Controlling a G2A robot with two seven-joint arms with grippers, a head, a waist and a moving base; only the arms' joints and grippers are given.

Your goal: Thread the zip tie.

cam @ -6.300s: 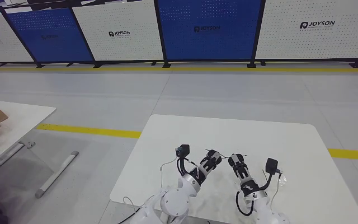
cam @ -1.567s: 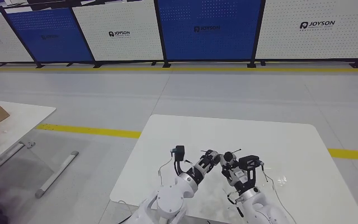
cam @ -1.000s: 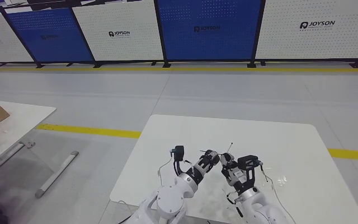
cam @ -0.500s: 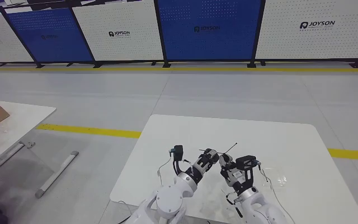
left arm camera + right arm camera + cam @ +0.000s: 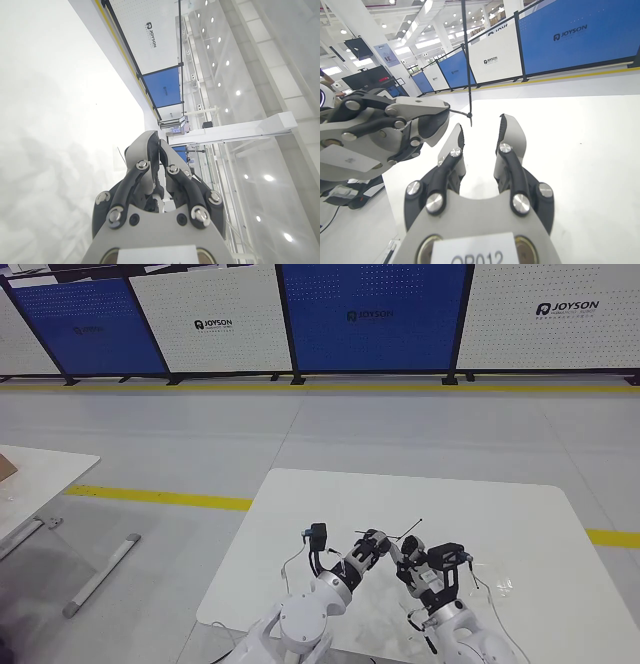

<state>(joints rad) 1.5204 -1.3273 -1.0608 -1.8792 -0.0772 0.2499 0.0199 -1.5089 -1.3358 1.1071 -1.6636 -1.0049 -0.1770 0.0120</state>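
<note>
A thin black zip tie (image 5: 466, 62) is held up above the white table (image 5: 500, 514). My left gripper (image 5: 446, 108) is shut on one end of it, and its small head (image 5: 469, 115) hangs just past those fingertips. From the head the strap rises steeply; in the top view the zip tie (image 5: 410, 529) slants up to the right. My right gripper (image 5: 482, 122) is open just below and beside the head, touching nothing. In the left wrist view my left gripper (image 5: 159, 143) shows its pads pressed together. Seen from the top, the left gripper (image 5: 381, 543) and right gripper (image 5: 408, 558) nearly meet.
Both arms work near the table's front edge (image 5: 300, 619). A small clear plastic piece (image 5: 500, 586) lies on the table to the right of the right arm. A second white table (image 5: 40, 479) stands off to the left, and blue and white panels (image 5: 375, 314) line the back.
The two grippers, apart 6.3 s ago, have come close together. Over the last second the zip tie's free end has tipped from nearly upright to slanting right.
</note>
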